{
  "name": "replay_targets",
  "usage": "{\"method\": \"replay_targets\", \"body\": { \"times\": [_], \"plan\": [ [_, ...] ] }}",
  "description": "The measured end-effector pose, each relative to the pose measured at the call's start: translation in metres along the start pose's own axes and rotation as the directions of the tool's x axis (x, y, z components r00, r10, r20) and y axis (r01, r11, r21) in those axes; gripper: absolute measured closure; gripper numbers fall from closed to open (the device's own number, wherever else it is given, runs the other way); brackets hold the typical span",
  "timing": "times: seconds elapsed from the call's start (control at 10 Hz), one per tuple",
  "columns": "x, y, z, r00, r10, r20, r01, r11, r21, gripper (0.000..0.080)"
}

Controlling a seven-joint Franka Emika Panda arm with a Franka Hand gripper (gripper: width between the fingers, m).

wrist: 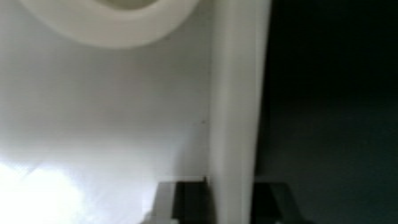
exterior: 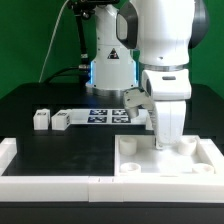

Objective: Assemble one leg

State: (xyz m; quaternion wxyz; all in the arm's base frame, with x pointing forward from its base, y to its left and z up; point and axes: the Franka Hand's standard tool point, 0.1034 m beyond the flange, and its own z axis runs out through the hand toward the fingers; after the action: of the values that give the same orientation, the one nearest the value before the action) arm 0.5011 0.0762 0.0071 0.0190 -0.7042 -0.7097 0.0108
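Note:
Two legs, small white blocks, [exterior: 40, 119] [exterior: 61, 121] stand on the black table at the exterior view's left, far from my gripper. A third tagged leg [exterior: 133, 100] sits just behind the gripper. My gripper [exterior: 165, 142] points straight down over the large flat white square panel [exterior: 185, 160] with round corner sockets. In the wrist view my gripper [wrist: 231, 205] straddles the panel's rim [wrist: 231, 100], and the dark fingers [wrist: 187, 205] press on either side of it. A round socket [wrist: 116, 20] shows on the panel's face.
The marker board [exterior: 100, 113] lies on the table between the legs and the gripper. A low white wall [exterior: 50, 182] runs along the table's front and left side. The robot's base [exterior: 108, 60] stands at the back.

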Motion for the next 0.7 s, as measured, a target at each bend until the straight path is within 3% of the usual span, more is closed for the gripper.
{"method": "replay_targets", "body": {
  "times": [0.4, 0.5, 0.6, 0.7],
  "plan": [
    [-0.0003, -0.0003, -0.0001, 1.0, -0.001, 0.001, 0.0, 1.0, 0.004, 0.0733],
    [-0.0005, -0.0003, 0.0, 1.0, 0.0, 0.001, 0.0, 1.0, 0.004, 0.0692],
    [-0.0006, -0.0003, 0.0, 1.0, 0.0, 0.001, 0.0, 1.0, 0.004, 0.0501],
    [-0.0006, -0.0003, 0.0, 1.0, 0.0, 0.001, 0.0, 1.0, 0.004, 0.0364]
  ]
}}
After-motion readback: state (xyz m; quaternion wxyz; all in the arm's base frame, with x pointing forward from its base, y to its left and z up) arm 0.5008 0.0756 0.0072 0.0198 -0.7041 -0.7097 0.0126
